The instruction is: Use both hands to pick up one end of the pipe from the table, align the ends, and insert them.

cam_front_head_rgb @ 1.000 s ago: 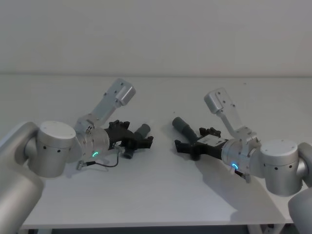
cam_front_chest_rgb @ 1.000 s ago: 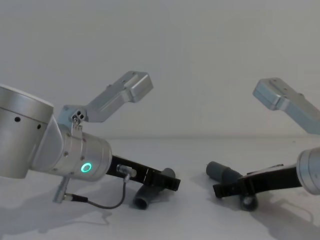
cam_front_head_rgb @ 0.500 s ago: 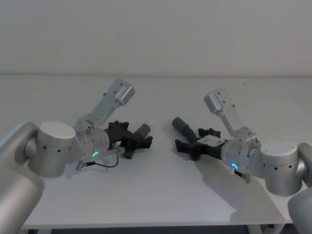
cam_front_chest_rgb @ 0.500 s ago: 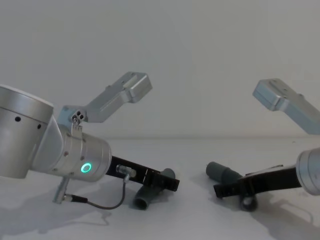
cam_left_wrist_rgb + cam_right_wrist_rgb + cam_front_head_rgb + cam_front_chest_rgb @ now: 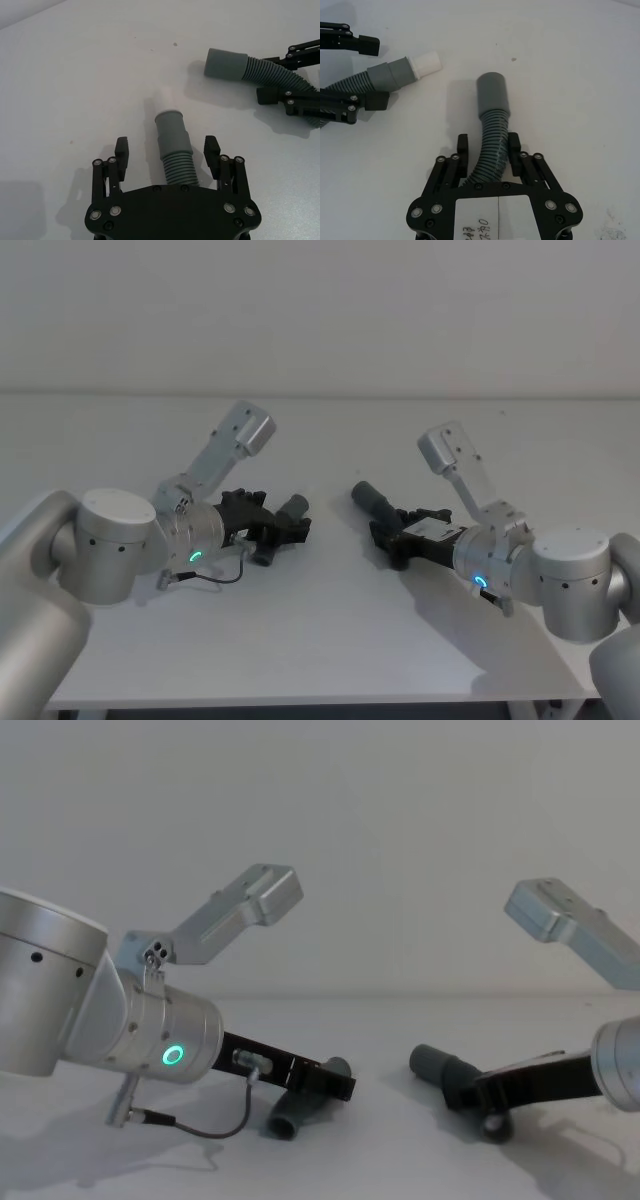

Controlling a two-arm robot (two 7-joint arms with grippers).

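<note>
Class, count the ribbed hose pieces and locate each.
2. The white-tipped hose piece lies within the open left tool; the plain hose piece sits clamped in the right tool.

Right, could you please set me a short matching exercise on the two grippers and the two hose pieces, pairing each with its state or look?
Column one:
1. left gripper
2. right gripper
3. left hose piece
4. right hose piece

Column two:
a. plain grey cuff end, no white on it
b. fingers spread, clear of the hose lying between them
c. white tip on its cuff
d. fingers closed in on the ribbed part of its hose

Pairs: 1-b, 2-d, 3-c, 4-a.
</note>
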